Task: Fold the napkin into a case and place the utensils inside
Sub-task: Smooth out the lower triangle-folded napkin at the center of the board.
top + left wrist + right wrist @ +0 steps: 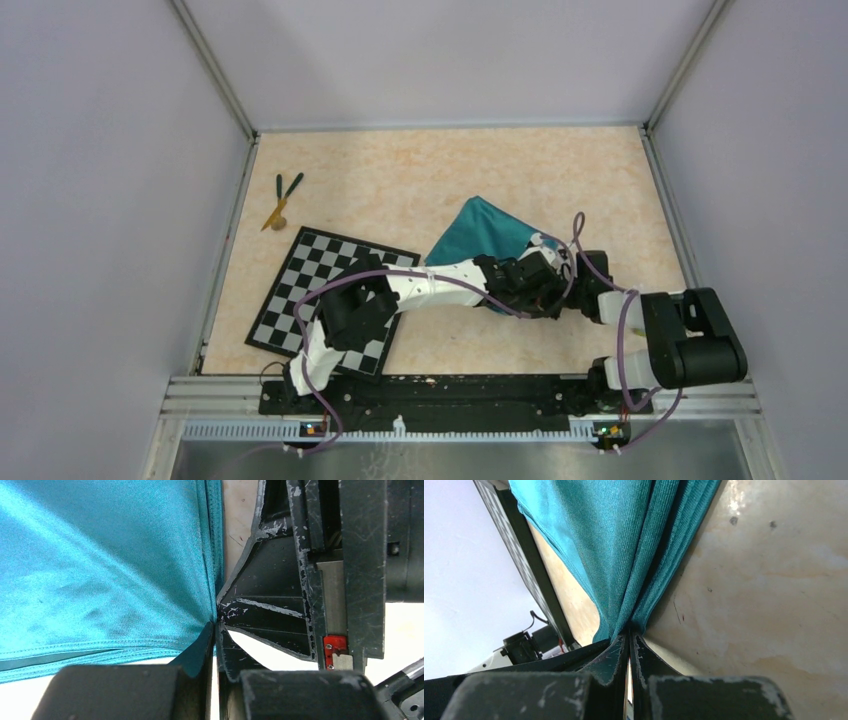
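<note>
The teal napkin (485, 232) lies bunched just right of centre in the overhead view, its lower edge beneath my two wrists. My left gripper (216, 626) is pinched tight on a gathered corner — my right gripper (629, 632) likewise squeezes pleated cloth. The utensils (282, 200) sit at upper left, above the checkerboard (300, 290).

One napkin (485, 230); two utensils (291, 186) (both green and tan); one checkerboard (300, 272).
</note>
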